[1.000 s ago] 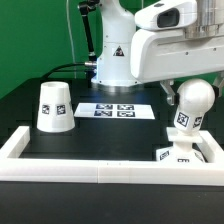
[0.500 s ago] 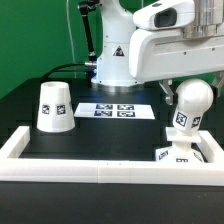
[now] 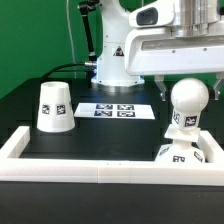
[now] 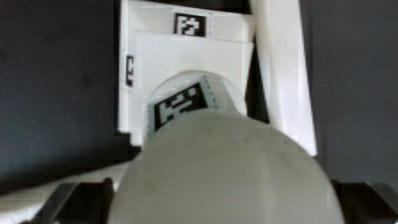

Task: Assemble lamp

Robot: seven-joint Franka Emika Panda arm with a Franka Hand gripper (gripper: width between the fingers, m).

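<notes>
The round white lamp bulb (image 3: pixel 188 102) stands upright on the flat white lamp base (image 3: pixel 178 155) in the tray's corner at the exterior view's right. My gripper (image 3: pixel 188 86) hangs over the bulb with its jaws closed on either side of it. In the wrist view the bulb (image 4: pixel 231 165) fills the space between the fingers, with dark finger pads on both sides, and the tagged base (image 4: pixel 192 55) lies beyond it. The tapered lamp shade (image 3: pixel 54 106) stands mouth down at the exterior view's left, apart from the gripper.
A low white wall (image 3: pixel 100 166) frames the black work surface at the front and sides. The marker board (image 3: pixel 118 110) lies flat in the middle. The big white robot pedestal (image 3: pixel 115 60) stands behind it.
The gripper body has moved a little at the same height. The bulb has shifted slightly toward the exterior view's left and now stands straighter on the base.
</notes>
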